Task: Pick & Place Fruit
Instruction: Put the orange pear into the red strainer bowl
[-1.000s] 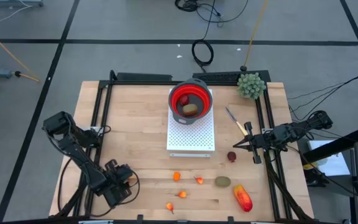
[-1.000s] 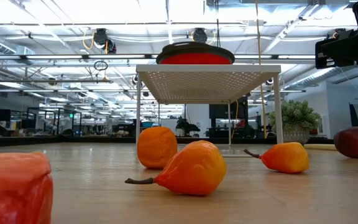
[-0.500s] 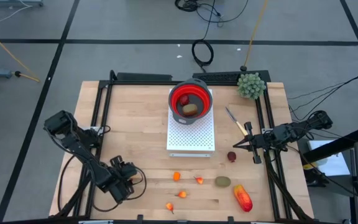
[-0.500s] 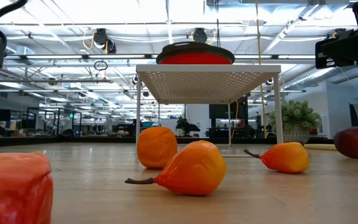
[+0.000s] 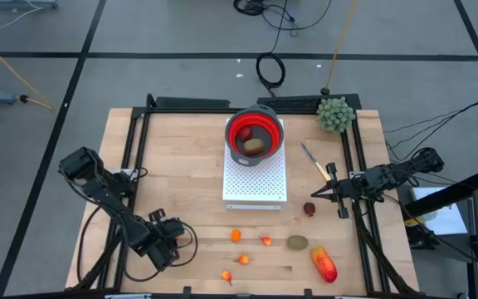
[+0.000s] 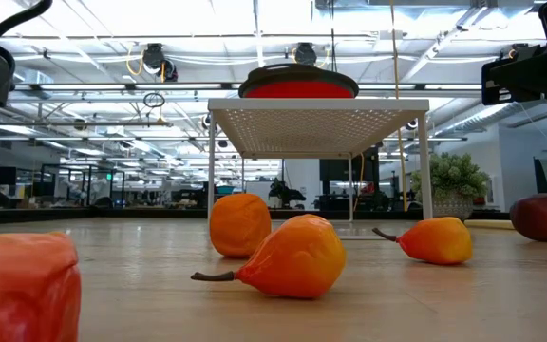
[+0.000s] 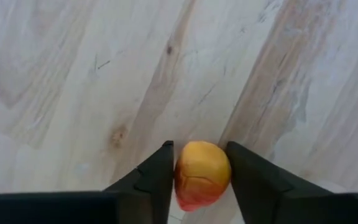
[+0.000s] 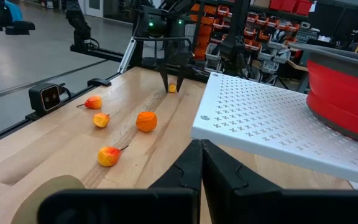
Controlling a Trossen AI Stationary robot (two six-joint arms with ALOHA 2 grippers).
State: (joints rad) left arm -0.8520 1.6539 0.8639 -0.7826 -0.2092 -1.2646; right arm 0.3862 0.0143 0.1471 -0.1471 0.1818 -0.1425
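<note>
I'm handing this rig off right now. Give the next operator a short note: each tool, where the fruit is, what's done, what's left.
Left tool: low at the table's front-left, fingers either side of a small yellow-orange fruit on the wood; whether it grips it can't be told.
Right tool: shut, empty, waiting at the right edge.
Done: two pieces lie in the red bowl on the white stand.
Left on the table: round orange, three small stemmed pieces, brown-green oval, red-orange oblong, dark-red ball.
</note>
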